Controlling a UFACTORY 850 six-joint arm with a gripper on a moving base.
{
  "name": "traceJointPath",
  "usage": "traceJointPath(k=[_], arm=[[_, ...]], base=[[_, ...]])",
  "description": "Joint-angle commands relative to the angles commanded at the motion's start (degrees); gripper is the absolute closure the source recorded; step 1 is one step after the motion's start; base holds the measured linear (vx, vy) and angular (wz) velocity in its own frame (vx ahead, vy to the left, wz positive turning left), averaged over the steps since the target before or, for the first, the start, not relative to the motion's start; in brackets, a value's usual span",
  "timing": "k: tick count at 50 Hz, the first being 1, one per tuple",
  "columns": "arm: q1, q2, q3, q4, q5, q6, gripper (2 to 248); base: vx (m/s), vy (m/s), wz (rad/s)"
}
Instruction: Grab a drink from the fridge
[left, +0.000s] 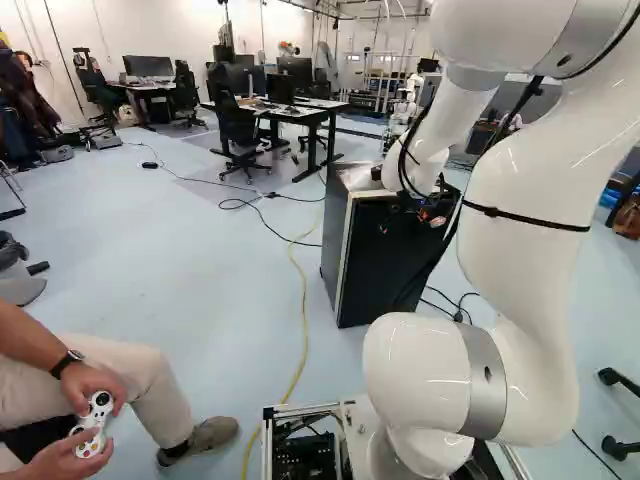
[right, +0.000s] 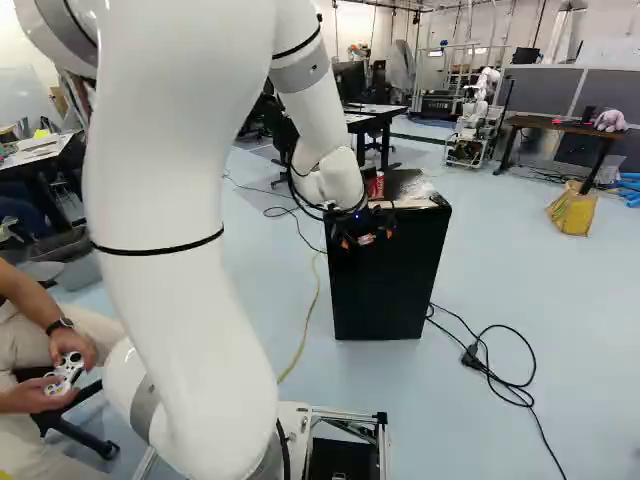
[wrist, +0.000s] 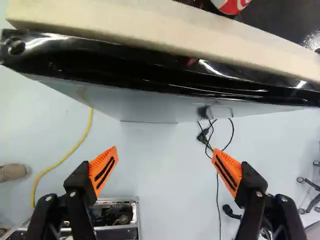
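White arm (right: 190, 250), reaching ahead from its base to a black fridge (right: 388, 275). The end effector (right: 367, 238) hangs at the upper front of the fridge, pointing down. In the wrist view, the end effector (wrist: 164, 151) is wide open; its orange pads (wrist: 103, 171) stand well apart, with nothing held between them. Ahead of them runs the fridge's glossy black front edge, with a pale strip beyond it. A red can (right: 376, 185), partly seen, is on top of the fridge, near the arm's wrist in the right base view. A yellow cable (left: 303, 300) crosses the floor (left: 220, 290) left of the fridge; a black cord (right: 510, 385) lies to its right. Behind, a desk (left: 290, 112) bears monitors (left: 296, 72), and another robot (right: 480, 95) stands farther off.
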Motion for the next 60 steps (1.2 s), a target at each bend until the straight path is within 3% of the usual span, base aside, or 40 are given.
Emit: traceJointPath(k=[41, 60], arm=[[-2.3, 10.3, 11.7, 11.4, 24.6, 0.0, 3], [-2.7, 11.4, 12.9, 16.6, 36.0, 0.0, 3]], base=[[0.000, 0.000, 0.000], [0.000, 0.000, 0.000]])
